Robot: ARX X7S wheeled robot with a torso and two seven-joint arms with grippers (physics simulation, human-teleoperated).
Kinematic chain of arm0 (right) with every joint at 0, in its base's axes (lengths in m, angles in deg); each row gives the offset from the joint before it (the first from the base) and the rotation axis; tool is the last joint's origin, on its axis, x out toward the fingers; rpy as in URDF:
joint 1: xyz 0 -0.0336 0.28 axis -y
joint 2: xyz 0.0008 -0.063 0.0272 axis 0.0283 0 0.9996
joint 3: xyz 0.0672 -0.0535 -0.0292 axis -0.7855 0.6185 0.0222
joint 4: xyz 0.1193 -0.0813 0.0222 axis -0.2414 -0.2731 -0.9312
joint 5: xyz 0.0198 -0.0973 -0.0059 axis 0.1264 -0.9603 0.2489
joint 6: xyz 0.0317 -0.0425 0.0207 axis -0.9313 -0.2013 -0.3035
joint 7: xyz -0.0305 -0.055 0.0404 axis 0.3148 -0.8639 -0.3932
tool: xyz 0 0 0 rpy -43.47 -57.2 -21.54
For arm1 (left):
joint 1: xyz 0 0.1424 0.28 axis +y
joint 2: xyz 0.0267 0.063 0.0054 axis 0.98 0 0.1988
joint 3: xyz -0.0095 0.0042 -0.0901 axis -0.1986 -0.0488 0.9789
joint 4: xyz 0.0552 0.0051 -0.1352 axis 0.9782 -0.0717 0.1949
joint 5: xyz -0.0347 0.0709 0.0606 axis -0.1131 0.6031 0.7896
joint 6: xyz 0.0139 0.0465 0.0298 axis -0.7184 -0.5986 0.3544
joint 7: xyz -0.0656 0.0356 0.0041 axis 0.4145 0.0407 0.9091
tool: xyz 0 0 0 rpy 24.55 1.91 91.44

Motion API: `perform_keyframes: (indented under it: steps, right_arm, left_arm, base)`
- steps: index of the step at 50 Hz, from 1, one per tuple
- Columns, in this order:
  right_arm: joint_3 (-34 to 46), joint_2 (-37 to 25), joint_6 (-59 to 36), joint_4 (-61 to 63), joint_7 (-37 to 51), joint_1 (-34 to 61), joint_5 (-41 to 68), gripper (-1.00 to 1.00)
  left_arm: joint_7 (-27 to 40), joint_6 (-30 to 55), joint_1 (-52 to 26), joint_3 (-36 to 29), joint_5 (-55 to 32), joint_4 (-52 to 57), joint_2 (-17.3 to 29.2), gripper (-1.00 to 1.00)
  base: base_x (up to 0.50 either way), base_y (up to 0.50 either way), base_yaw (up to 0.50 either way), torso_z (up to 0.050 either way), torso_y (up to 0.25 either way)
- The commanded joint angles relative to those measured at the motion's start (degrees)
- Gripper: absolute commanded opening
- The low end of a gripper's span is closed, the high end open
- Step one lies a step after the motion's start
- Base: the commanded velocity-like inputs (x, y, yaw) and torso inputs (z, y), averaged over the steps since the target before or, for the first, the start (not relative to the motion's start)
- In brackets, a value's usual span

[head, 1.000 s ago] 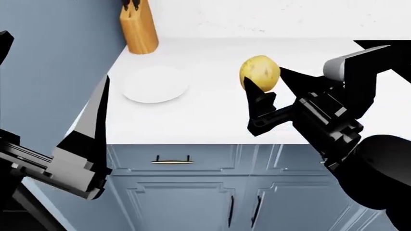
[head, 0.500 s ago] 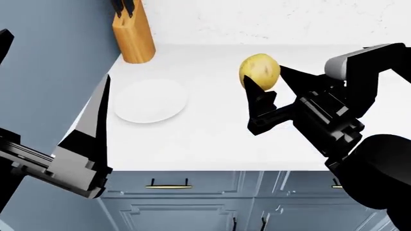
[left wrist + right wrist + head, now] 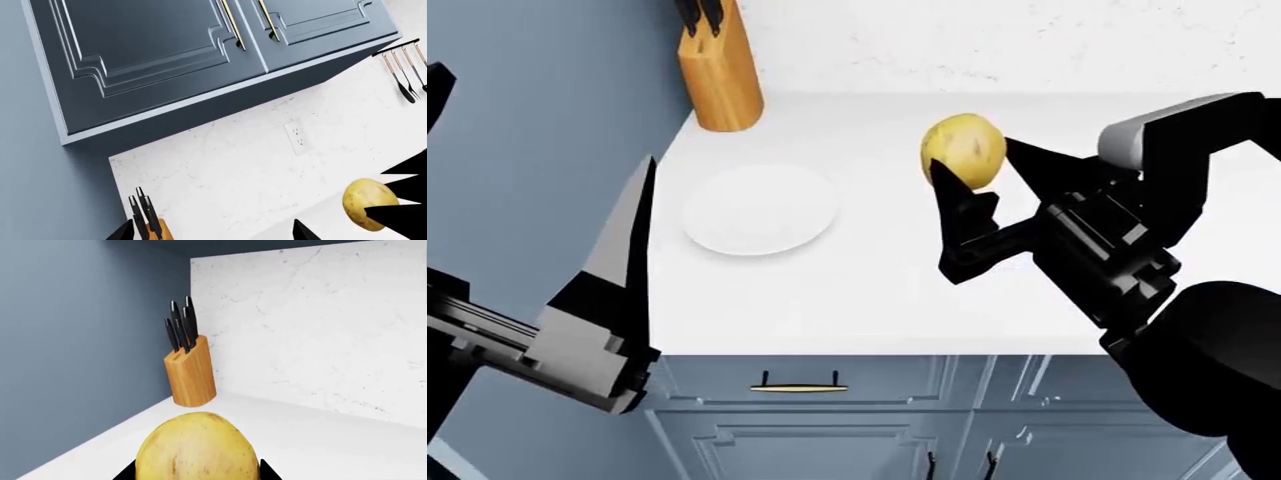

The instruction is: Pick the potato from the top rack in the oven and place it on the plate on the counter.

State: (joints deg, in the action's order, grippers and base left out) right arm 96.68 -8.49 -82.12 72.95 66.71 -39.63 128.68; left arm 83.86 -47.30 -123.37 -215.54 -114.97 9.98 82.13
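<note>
The potato (image 3: 964, 149) sits clamped between the fingers of the right gripper (image 3: 985, 186), held in the air over the white counter (image 3: 868, 280) and to the right of the plate (image 3: 759, 209), while the left gripper (image 3: 627, 230) hangs spread and empty beside the counter's edge.

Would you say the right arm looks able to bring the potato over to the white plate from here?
Probably yes: the right end effector holds the potato above bare counter, and nothing stands between it and the plate.
</note>
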Motion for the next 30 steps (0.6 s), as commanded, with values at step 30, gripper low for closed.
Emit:
perform_keyframes:
  steps: [30]
  right_arm:
    - [-0.1,-0.1,0.0,0.3,-1.1,-0.4,-1.0,-1.00]
  left_arm:
    - [0.2,-0.1,0.0,-0.4,0.4,0.0,-0.1,1.00]
  base:
    - [0.12,0.00,0.00,0.000,0.000]
